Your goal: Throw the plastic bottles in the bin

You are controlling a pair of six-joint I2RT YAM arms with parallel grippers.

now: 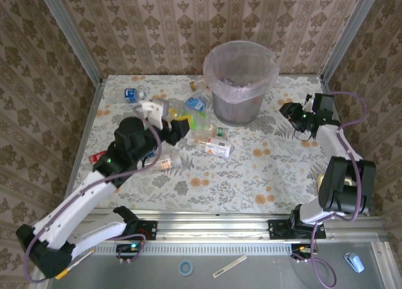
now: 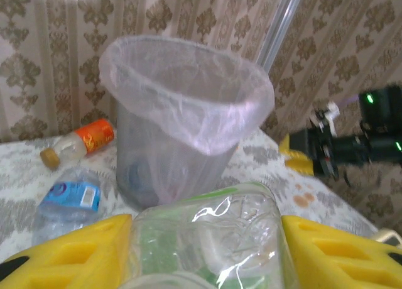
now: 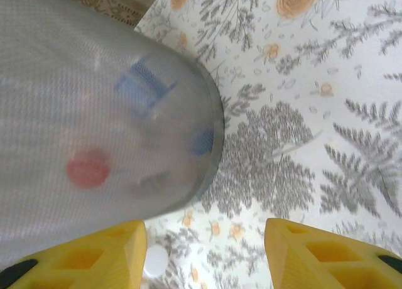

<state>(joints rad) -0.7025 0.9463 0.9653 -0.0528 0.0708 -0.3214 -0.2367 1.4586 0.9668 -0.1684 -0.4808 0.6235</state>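
While the left arm reaches from the near-left corner toward the table's centre, the left gripper (image 1: pixel 182 120) is clenched on a clear bottle (image 2: pixel 210 235), crumpled and faintly green, held near the bin (image 1: pixel 233 110) on its left. The right arm is folded at the elbow on the right side. The right gripper (image 3: pixel 204 251) hangs beside the bin's grey mesh wall, its yellow fingers apart with nothing between them. The bin is round, lined with a translucent pinkish bag, and stands at the far centre of the table (image 1: pixel 264 176). Other plastic bottles (image 1: pixel 212 146) lie left of it, among them a blue-labelled bottle (image 2: pixel 70 198) and an orange-labelled bottle (image 2: pixel 85 141). A grey and orange floral cloth covers the table, and patterned wallpaper (image 1: pixel 157 25) covers the walls.
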